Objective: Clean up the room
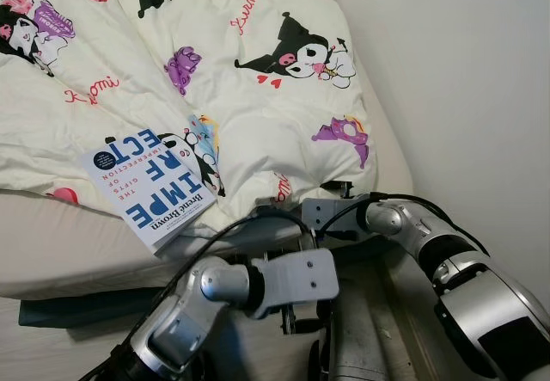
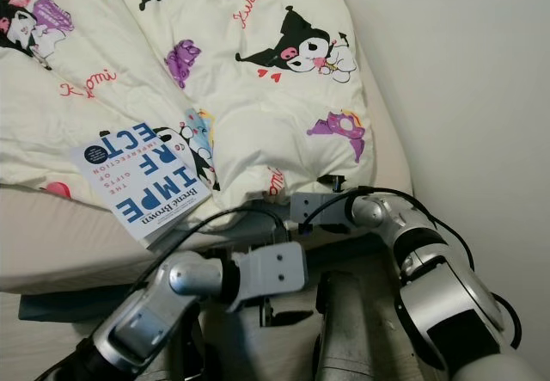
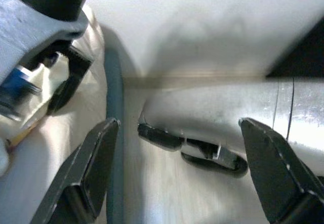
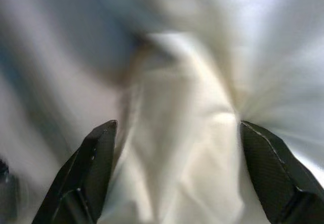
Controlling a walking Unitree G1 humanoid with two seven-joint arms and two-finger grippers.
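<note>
The quilt lies rumpled over the bed, soft, light and floppy; best pinched at its hem beside the book. The right tool is spread at that hem; the left tool, spread, hangs beyond the bed edge

Both silver arms bent inward, forearms nearly meeting. Left pincer pointing downward, fingers spread wide. Right pincer extended forward from its wrist, fingers likewise wide apart.
</note>
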